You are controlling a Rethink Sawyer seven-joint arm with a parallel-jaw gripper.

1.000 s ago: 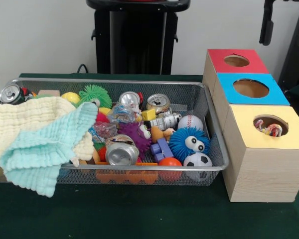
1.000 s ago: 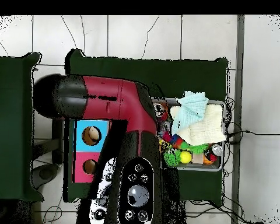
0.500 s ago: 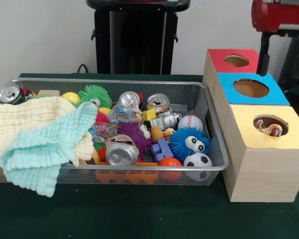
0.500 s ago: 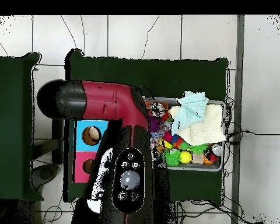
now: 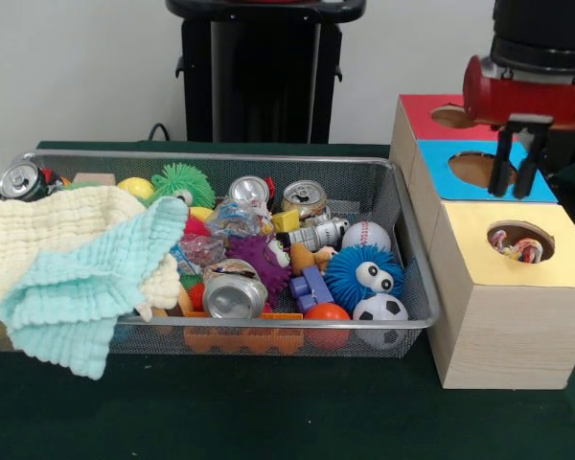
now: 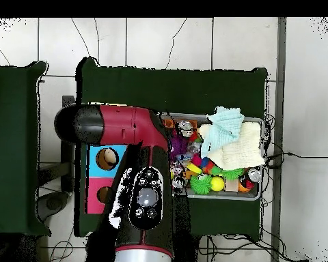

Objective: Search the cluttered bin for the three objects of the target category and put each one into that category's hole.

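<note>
1. Progress, as a judgement: something multicoloured, perhaps a rope toy (image 5: pixel 517 247), already lies in the yellow-topped box (image 5: pixel 508 287). It may be one target delivered, though how many lie there is hidden. The category is not shown, so I cannot say which bin items remain.
2. Nearest the camera, below and beside the gripper (image 5: pixel 514 163), that yellow box's hole holds the toy.
3. The gripper hangs over the yellow-topped box, its two dark fingers (image 5: pixel 499 165) parted and nothing between them.
4. Well to the gripper's side, the wire mesh bin (image 5: pixel 407 249) holds crushed cans (image 5: pixel 235 289), a blue spiky ball with eyes (image 5: pixel 364 276), a soccer ball (image 5: pixel 379 309), a baseball (image 5: pixel 366 235) and cloths (image 5: pixel 77 259) draped over one end.
5. Beyond the gripper, the red-topped box (image 5: pixel 441 115); its hole looks empty, partly hidden.
</note>
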